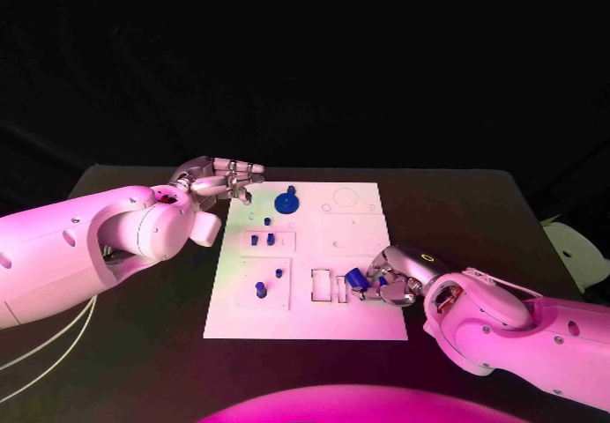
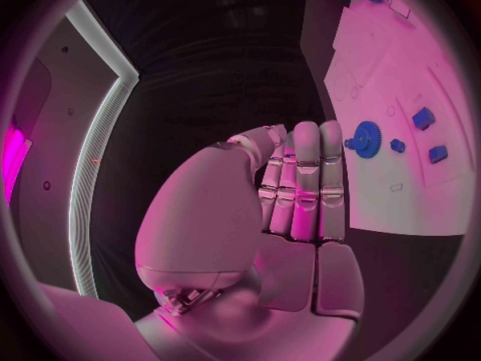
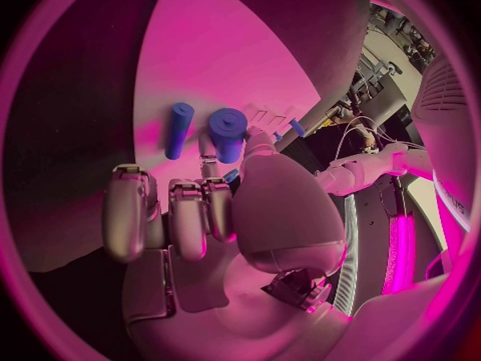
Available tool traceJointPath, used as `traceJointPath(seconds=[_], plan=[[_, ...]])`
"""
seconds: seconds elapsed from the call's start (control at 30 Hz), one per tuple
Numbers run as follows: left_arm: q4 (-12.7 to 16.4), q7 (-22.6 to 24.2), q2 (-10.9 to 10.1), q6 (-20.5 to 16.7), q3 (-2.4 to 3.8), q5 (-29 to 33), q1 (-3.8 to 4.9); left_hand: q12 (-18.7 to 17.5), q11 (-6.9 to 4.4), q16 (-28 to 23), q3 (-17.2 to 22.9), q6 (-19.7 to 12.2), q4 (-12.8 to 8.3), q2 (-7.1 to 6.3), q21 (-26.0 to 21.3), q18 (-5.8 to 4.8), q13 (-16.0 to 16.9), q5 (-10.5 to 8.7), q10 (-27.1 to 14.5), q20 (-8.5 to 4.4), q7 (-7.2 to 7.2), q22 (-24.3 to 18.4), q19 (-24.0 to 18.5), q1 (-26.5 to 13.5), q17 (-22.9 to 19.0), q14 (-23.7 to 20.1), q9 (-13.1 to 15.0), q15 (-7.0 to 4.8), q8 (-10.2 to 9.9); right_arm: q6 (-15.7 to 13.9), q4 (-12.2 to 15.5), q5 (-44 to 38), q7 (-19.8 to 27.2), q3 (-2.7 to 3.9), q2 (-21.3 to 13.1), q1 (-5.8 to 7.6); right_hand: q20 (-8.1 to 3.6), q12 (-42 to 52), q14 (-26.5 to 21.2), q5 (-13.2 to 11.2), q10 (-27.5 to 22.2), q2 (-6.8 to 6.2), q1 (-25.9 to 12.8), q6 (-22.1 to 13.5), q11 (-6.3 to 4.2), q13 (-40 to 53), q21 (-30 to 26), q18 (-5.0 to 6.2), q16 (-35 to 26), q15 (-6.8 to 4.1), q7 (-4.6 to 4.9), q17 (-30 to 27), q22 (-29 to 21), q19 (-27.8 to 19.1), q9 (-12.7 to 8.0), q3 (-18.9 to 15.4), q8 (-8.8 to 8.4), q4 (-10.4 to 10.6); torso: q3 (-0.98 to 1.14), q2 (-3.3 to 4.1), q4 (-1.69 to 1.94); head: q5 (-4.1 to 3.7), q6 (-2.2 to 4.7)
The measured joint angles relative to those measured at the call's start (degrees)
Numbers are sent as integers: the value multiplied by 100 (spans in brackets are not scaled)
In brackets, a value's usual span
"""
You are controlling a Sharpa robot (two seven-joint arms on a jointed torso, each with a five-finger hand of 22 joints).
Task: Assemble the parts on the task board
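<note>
the right hand rests at the near right part of the white task board, fingers curled around a small blue part it grips. the left hand hovers at the board's far left corner, fingers straight and close together, holding nothing. a blue gear stands near it, with blue pegs further down the board.
</note>
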Motion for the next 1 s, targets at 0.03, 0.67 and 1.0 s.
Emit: traceJointPath(seconds=[0.03,0.67,1.0], plan=[[0,-1,0,1,0,0,0,0,0,0,0,0,0,0,0,0,0,0,0,0,0,0,0,0,0,0,0,0,0,-46,27,24,3,-2,-11,-3,0,0,0,31,-3,2,2,-1,-3,0,0,0,0,0,-1,0,0,0,0,-6,18,-6,0,-1,-1,1,3],[-4,-6,8,14,0,0,0,0,0,0,0,0,0,27,0,0,-1,0,0,0,0,-13,0,-27,1,0,-5,0,0,-428,180,841,287,15,178,25,-20,0,0,210,16,61,-26,-1,-24,-1,66,0,22,0,-1,4,-1,-20,1,-40,44,11,-3,8,7,35,35],[-7,-9,32,22,0,0,0,0,0,0,0,0,0,27,0,0,-1,0,0,0,0,-13,0,-27,1,0,-4,0,0,-226,69,1139,376,18,455,36,-19,0,-21,-70,17,284,-291,21,-24,-1,66,0,22,-20,21,4,-2,-21,232,-197,89,28,-3,11,4,41,43]])
